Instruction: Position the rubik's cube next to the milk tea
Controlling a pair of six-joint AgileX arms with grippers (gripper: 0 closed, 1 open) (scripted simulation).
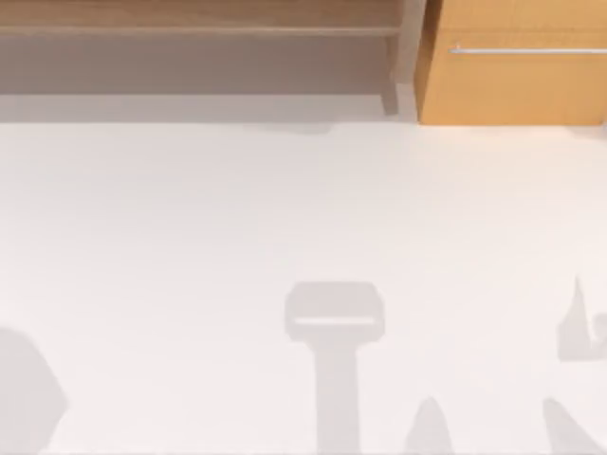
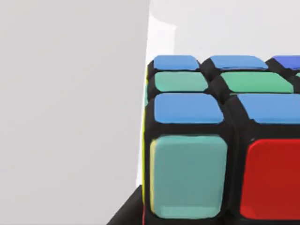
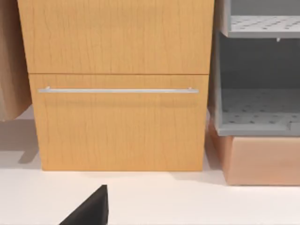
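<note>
The rubik's cube sits very close in the left wrist view. Its black frame carries blue and green stickers on top, and pale teal and red ones on the near face. A dark part of my left gripper touches the cube's lower corner against a white surface. A black part of my right gripper shows low in the right wrist view, above the white table and facing a wooden cabinet. The milk tea is out of view.
The white table shows grey shadows along its front edge. A wooden drawer cabinet with a metal handle stands at the back right. A low wooden shelf runs along the back left. A grey perforated rack stands beside the cabinet.
</note>
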